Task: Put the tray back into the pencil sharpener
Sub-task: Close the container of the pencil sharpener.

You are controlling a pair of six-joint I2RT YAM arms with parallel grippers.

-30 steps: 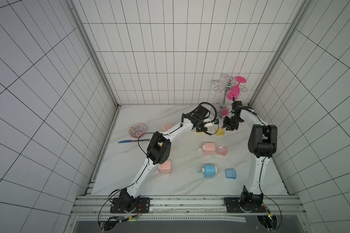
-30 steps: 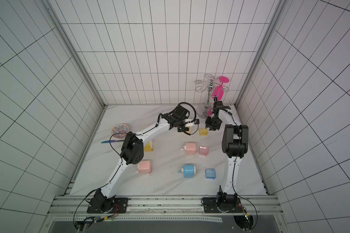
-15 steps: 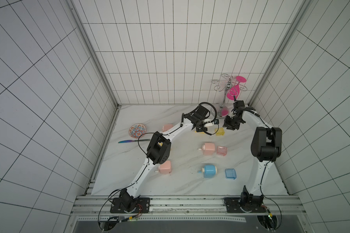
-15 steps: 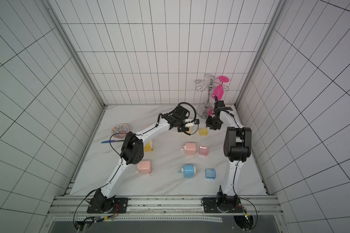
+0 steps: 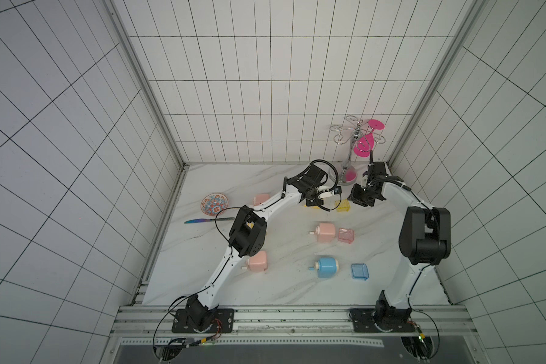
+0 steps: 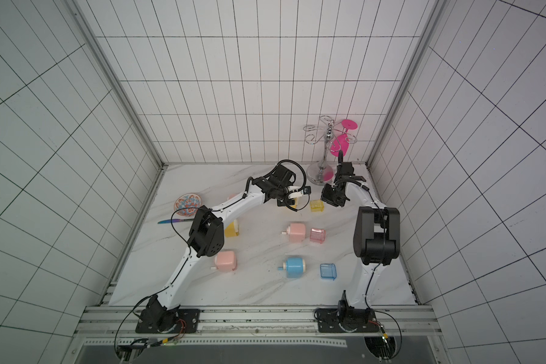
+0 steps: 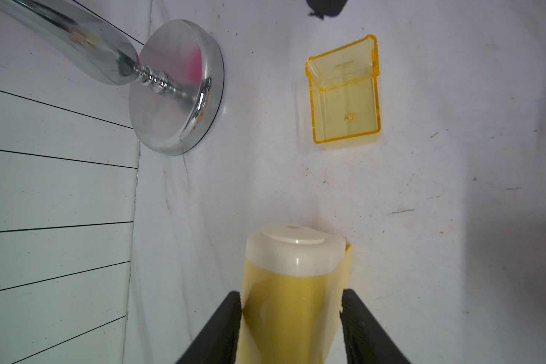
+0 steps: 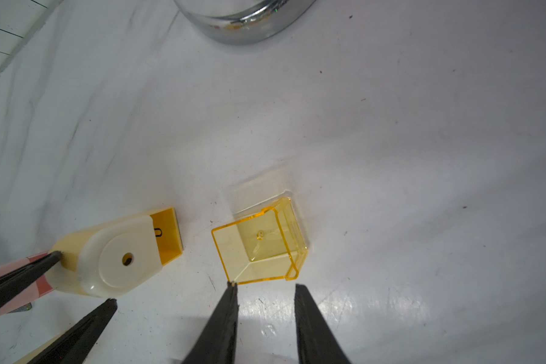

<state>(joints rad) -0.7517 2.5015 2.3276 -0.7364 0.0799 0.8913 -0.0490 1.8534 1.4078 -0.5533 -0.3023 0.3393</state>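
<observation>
1. The left gripper [image 7: 290,297] clamps the yellow pencil sharpener [image 8: 120,255] by its sides, apparently bracing it on the marble tabletop [image 8: 391,157] so it cannot slide.
2. The yellow tray [image 8: 259,249] lies loose on the table just beside the sharpener, not yet inserted.
3. The right gripper [image 8: 266,286] hovers at the tray's near edge, jaws moderately parted and empty. One tip sits at a corner, seemingly lining up a grasp.

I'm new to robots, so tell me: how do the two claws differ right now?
The left gripper is clamped on the yellow sharpener; the right gripper holds nothing. The left's jaws are filled, the right's stand apart just short of the yellow tray. Both hang low over the table.
</observation>
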